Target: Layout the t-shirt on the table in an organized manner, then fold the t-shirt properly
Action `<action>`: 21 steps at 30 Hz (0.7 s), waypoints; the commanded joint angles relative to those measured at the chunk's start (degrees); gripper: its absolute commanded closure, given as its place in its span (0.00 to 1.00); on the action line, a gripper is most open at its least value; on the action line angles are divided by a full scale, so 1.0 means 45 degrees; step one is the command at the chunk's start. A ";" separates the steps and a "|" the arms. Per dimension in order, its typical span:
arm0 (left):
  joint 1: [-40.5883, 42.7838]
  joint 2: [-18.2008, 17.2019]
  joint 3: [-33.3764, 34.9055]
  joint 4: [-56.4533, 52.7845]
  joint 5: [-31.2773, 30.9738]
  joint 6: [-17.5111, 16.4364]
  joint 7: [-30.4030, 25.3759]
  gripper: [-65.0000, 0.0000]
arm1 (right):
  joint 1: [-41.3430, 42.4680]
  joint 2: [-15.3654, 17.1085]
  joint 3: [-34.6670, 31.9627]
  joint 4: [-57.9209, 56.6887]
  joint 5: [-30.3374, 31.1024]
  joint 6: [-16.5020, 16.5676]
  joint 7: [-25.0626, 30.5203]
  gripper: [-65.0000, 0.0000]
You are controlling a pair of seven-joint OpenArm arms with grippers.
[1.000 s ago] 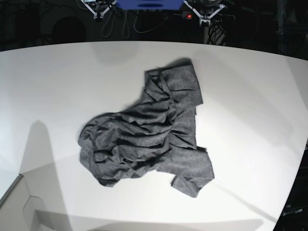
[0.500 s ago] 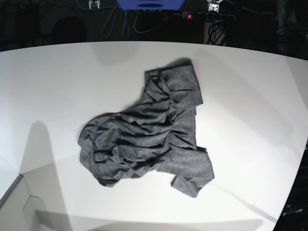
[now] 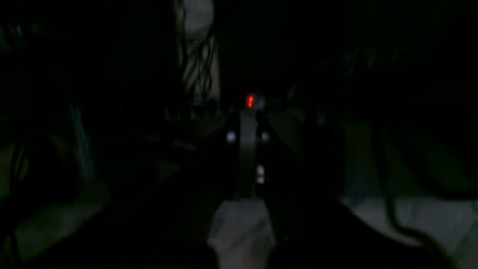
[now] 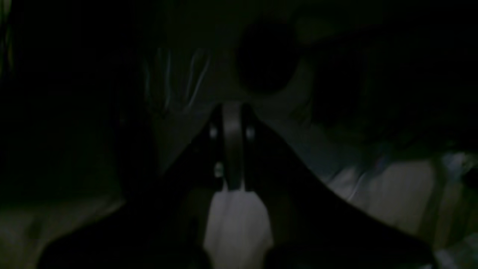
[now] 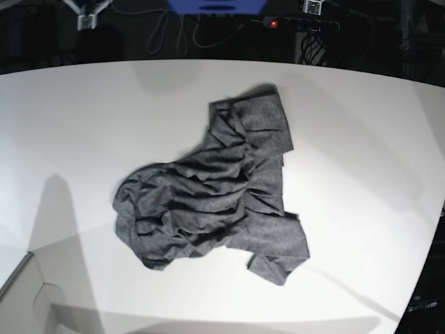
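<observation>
The dark grey t-shirt (image 5: 215, 198) lies crumpled in a heap in the middle of the white table (image 5: 76, 118), one sleeve pointing to the far side and another corner to the near right. Both grippers are high above the far edge, well away from the shirt. Only a tip of my left gripper (image 5: 312, 7) shows at the top right, and a tip of my right gripper (image 5: 87, 17) at the top left. In the dark wrist views, the left gripper (image 3: 248, 114) and the right gripper (image 4: 232, 110) have their jaws pressed together on nothing.
Behind the table are a blue box (image 5: 215, 5), hanging cables (image 5: 167, 35) and a power strip with a red light (image 5: 273, 23). The table's curved edge runs down the right side. A pale flat panel (image 5: 28, 278) sits at the near left corner.
Both gripper tips have drawn up and outward along the top edge, the right one shifting far to the left. The t-shirt has not moved.
</observation>
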 commanded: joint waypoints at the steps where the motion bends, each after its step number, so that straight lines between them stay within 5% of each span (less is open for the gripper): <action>1: 0.0643 -0.0182 -0.0036 0.0721 -0.0037 0.0071 -0.0186 1.00 | -0.0355 0.0100 0.0254 0.0842 0.0008 0.0008 0.0235 1.00; 12: 0.3359 0.0013 -0.0056 0.6953 -0.0271 0.0110 -0.0147 0.99 | 0.0133 0.0119 0.1152 0.5511 -0.0031 0.0008 -0.0156 1.00; 21: 0.3769 0.0052 -0.0662 1.0919 -0.3046 0.0110 0.3389 0.99 | 0.3689 0.0119 0.0254 0.7660 -0.0031 0.0047 -0.4629 0.95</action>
